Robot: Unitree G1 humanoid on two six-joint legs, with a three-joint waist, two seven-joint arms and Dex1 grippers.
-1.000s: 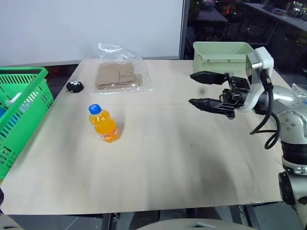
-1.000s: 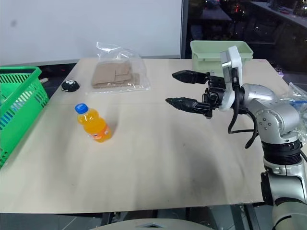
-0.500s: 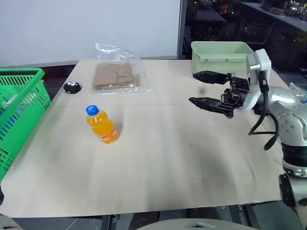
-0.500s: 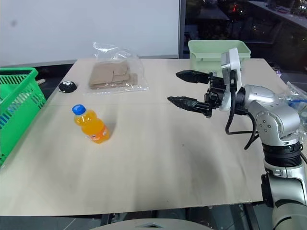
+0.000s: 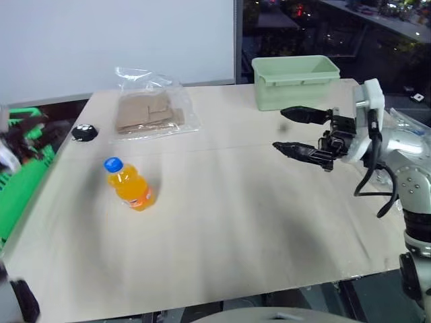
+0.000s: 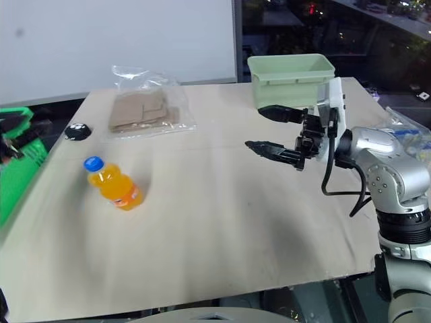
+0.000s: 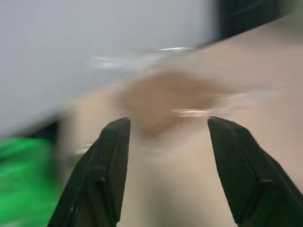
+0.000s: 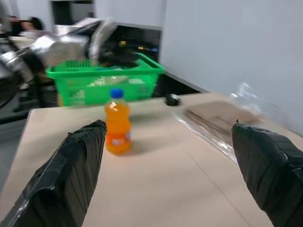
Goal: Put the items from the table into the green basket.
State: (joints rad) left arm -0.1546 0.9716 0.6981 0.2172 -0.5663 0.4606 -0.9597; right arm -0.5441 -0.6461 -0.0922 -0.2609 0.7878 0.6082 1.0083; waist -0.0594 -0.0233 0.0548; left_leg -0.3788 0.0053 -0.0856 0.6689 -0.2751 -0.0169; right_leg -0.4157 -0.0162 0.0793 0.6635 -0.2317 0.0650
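My right gripper (image 5: 291, 129) hangs spread wide and empty, well apart from the small orange drink bottle with blue cap (image 5: 128, 184) standing mid-table, so I fear a hurried reach topples it rolling.

The two head cameras looked forward and down from above the near edge of the surface (image 5: 222, 235), taking in nearly all of it. Both shared the orange drink bottle (image 5: 128, 183) at about nine o'clock. The right wrist camera sat close behind its jaws, facing that same bottle (image 8: 117, 122) and the green basket (image 8: 104, 78). The left wrist camera faced along its jaws toward the bag of cardboard pieces (image 7: 168, 97).
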